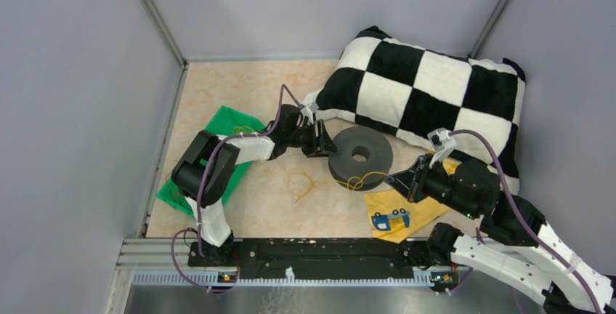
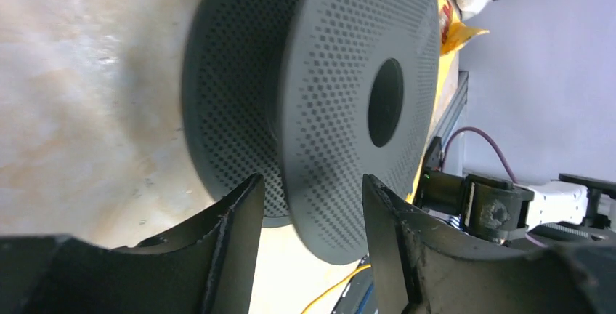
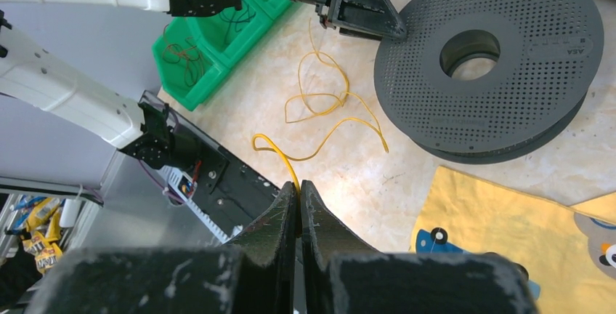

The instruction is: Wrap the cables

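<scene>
A black perforated spool (image 1: 361,156) lies flat on the table in front of the pillow. My left gripper (image 1: 319,143) is at its left rim. In the left wrist view its jaws (image 2: 312,205) stand open astride the upper flange of the spool (image 2: 341,96), with a small gap on one side. The thin yellow wire (image 1: 300,183) lies in loose loops on the table left of the spool. My right gripper (image 1: 396,179) is shut on one end of the wire (image 3: 319,103), pinched at the fingertips (image 3: 299,187) just in front of the spool (image 3: 487,59).
A green bin (image 1: 225,129) holding thin wires sits at the left. A black-and-white checkered pillow (image 1: 428,89) lies behind the spool. A yellow cloth (image 1: 399,208) with a blue print lies under my right arm. A black rail (image 1: 312,252) runs along the near edge.
</scene>
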`<state>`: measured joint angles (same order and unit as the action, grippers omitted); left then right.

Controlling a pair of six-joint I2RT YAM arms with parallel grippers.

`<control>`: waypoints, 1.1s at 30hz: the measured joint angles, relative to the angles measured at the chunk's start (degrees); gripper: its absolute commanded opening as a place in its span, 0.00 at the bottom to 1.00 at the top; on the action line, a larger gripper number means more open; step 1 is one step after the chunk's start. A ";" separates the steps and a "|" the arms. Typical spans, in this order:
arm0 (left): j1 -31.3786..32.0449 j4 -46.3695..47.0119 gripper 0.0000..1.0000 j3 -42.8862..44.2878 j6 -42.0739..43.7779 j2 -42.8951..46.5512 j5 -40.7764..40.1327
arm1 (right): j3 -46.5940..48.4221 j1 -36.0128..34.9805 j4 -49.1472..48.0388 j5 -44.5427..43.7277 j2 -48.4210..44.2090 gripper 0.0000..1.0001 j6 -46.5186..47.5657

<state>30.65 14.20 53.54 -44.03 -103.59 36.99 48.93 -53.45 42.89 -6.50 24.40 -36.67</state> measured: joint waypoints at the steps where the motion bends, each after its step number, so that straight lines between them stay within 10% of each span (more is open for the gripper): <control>1: 0.48 0.33 0.54 0.00 -0.48 -0.09 0.22 | 0.00 0.00 0.00 0.02 0.02 0.00 -0.09; 7: 2.03 2.64 0.00 0.02 -2.32 -0.07 1.18 | 0.00 0.00 -0.11 0.17 0.17 0.00 -0.85; 21: 9.18 -19.65 0.00 15.08 19.52 15.89 -14.62 | 0.00 0.00 -3.65 1.79 1.60 0.00 -1.95; 33: 15.37 -24.02 0.00 6.54 39.71 23.69 -18.32 | 7.37 0.00 -2.58 -5.38 7.61 0.00 3.39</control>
<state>46.02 -9.82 60.07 -4.32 -79.90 18.68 56.29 -53.45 40.32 -11.88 32.01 -33.28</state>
